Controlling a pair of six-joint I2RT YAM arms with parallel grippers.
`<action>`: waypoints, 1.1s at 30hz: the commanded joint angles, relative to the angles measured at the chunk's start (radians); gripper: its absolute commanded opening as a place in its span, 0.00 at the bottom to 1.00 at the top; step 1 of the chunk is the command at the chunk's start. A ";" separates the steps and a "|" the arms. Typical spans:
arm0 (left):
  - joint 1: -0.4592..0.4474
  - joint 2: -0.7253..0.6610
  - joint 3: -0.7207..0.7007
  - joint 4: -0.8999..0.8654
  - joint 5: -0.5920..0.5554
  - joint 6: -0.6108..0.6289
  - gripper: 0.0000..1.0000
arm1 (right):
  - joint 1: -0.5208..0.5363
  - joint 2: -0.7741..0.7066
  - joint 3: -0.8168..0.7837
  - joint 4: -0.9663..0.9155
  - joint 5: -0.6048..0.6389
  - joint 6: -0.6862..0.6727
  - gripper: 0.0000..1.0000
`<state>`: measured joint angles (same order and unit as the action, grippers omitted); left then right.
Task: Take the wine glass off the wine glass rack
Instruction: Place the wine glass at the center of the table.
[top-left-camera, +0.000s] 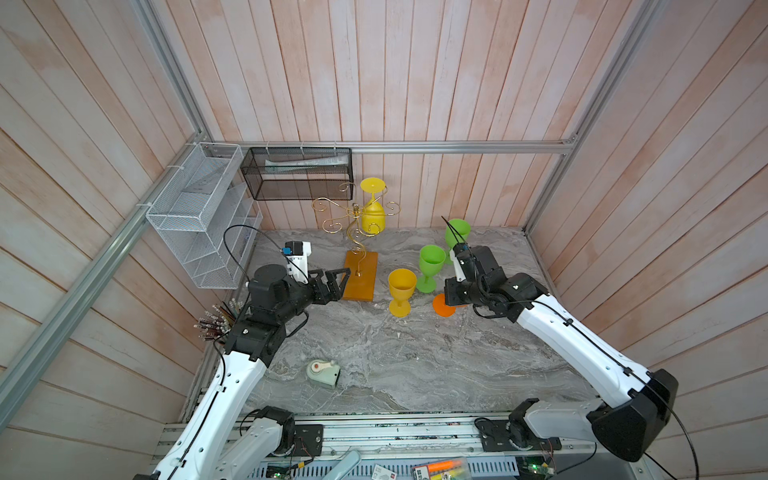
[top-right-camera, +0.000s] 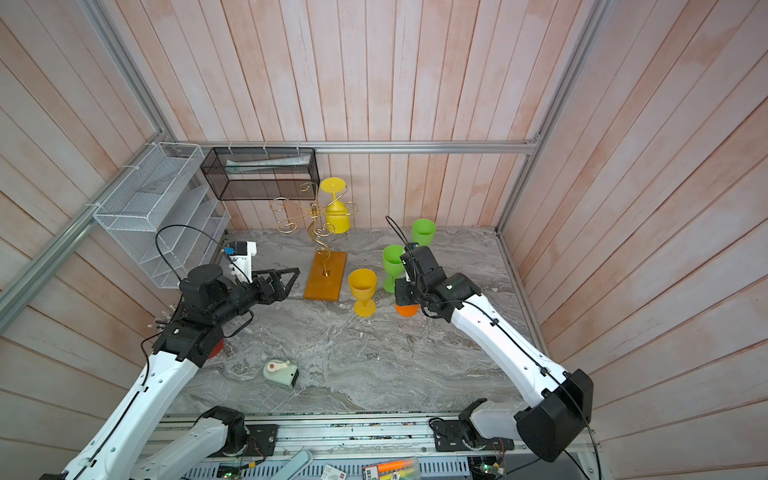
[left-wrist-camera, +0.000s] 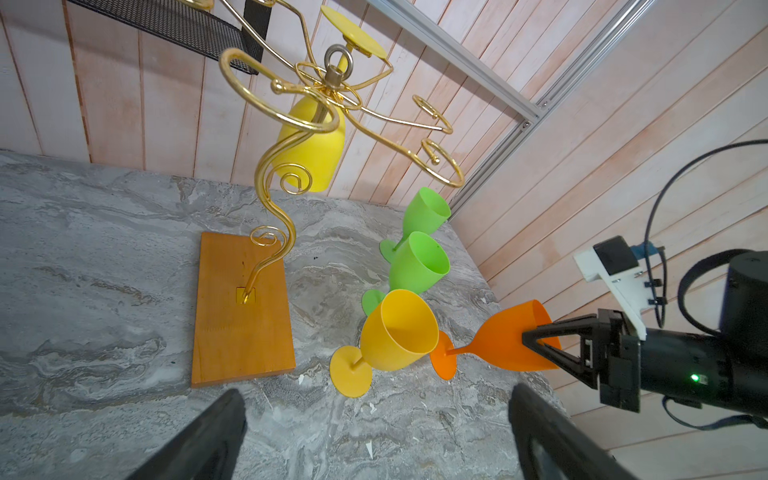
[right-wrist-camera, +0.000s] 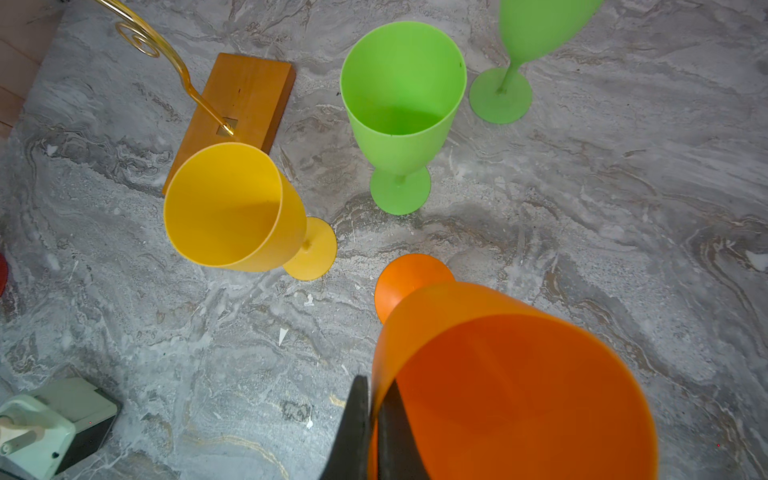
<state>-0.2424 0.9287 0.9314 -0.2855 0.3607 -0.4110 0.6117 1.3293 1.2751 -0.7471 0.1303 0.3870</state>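
The wine glass rack (top-left-camera: 360, 272), gold wire on an orange-brown base, stands at the back of the table, also in the left wrist view (left-wrist-camera: 243, 307). A yellow wine glass (top-left-camera: 372, 212) (top-right-camera: 337, 217) (left-wrist-camera: 311, 145) hangs upside down from one of its arms. My left gripper (top-left-camera: 338, 278) (left-wrist-camera: 376, 392) is open and empty, well above the table, beside the base's left edge. My right gripper (right-wrist-camera: 374, 386) is shut on the rim of an orange wine glass (right-wrist-camera: 519, 374) (left-wrist-camera: 503, 340), tilted, right of the rack. That glass's foot (top-left-camera: 441, 306) is above the table surface.
An amber glass (top-left-camera: 401, 291) and two green glasses (top-left-camera: 430, 266) (top-left-camera: 457, 232) stand between the rack and the right arm. A black mesh basket (top-left-camera: 297, 172) and a white wire shelf (top-left-camera: 199, 216) hang on the walls. A mint-green device (top-left-camera: 323, 372) lies front left.
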 joint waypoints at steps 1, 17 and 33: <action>0.007 0.002 -0.015 -0.007 -0.027 0.023 1.00 | -0.003 0.042 -0.002 0.032 -0.012 -0.026 0.00; 0.009 0.009 -0.038 -0.006 -0.042 0.030 1.00 | -0.007 0.215 0.033 0.057 0.042 -0.112 0.00; 0.009 0.015 -0.031 -0.007 -0.031 0.017 1.00 | -0.010 0.272 0.082 0.067 0.033 -0.160 0.00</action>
<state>-0.2382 0.9409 0.9043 -0.2993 0.3317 -0.3927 0.6071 1.5860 1.3319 -0.6731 0.1631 0.2424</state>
